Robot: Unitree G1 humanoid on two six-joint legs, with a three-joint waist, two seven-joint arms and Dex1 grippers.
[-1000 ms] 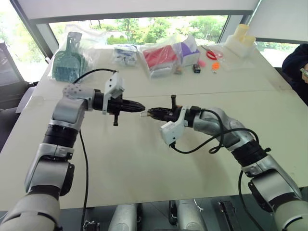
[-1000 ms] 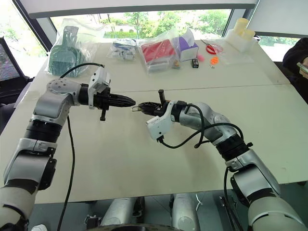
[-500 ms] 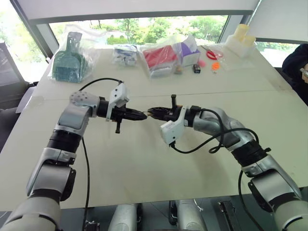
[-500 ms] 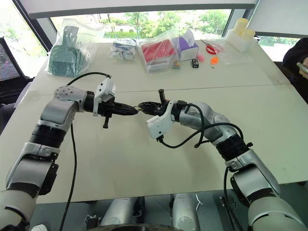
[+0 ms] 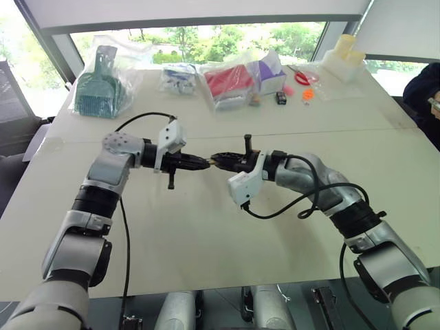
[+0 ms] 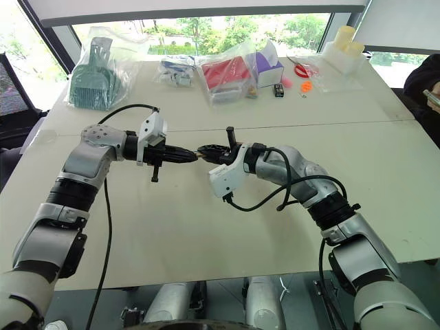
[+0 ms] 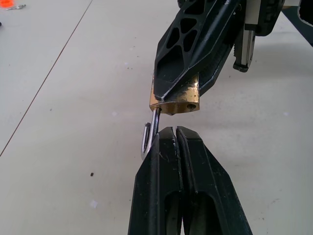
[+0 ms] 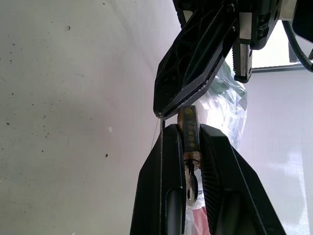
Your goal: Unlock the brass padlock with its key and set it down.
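Note:
My right gripper [image 5: 217,160] is shut on the small brass padlock [image 7: 176,102] and holds it above the middle of the table [image 5: 206,234]. The key [image 8: 191,181] sits in the padlock's lower end, between the right fingers [image 8: 159,166]. The thin silvery shackle [image 7: 145,140] sticks out of the body as an open hook toward my left gripper [image 7: 175,130]. That gripper is shut, tip to tip with the right one. The shackle lies against the outside of one of its fingertips, not between them.
Along the far side of the table lie a bagged green scoop [image 5: 100,86], a bag of red items [image 5: 230,81], a purple box [image 5: 267,72], a small black box [image 5: 280,97], red scissors [image 5: 300,75] and a white container [image 5: 344,58]. A person [image 5: 426,103] sits at the right edge.
My left gripper has dropped a little and now meets the padlock's shackle at the right gripper's tip. The right gripper has kept still with the padlock.

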